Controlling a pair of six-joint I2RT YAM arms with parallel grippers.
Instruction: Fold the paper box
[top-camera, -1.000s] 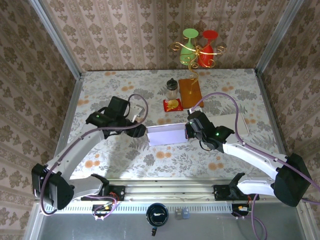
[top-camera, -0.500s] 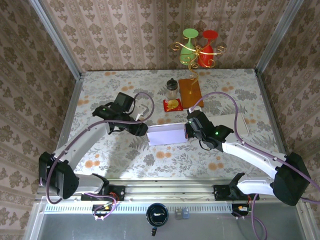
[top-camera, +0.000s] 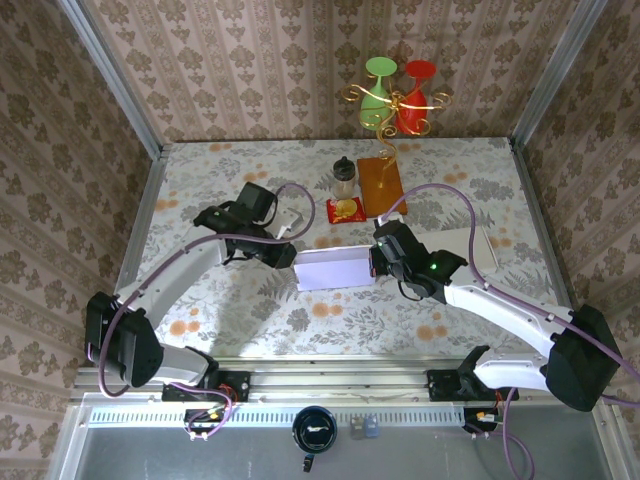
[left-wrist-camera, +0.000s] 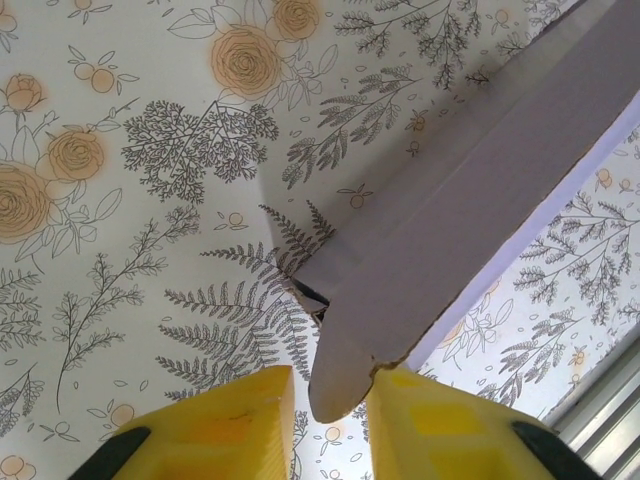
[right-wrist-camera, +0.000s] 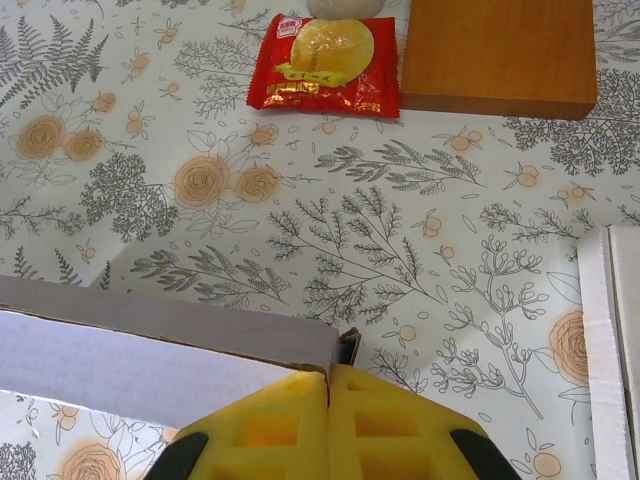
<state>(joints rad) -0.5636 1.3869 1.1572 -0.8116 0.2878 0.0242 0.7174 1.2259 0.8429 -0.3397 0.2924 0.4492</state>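
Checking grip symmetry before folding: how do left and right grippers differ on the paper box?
The left gripper has jaws apart, a flap corner of the paper box between them; the right gripper has jaws pressed together on the box's edge. The left gripper is at the box's left end, the right gripper at its right end. Both are yellow-tipped.

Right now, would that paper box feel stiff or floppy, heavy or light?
Probably fairly stiff: the box keeps straight edges, with no sag. Likely light: its walls look thin. Its flap would probably bend easily at the crease.
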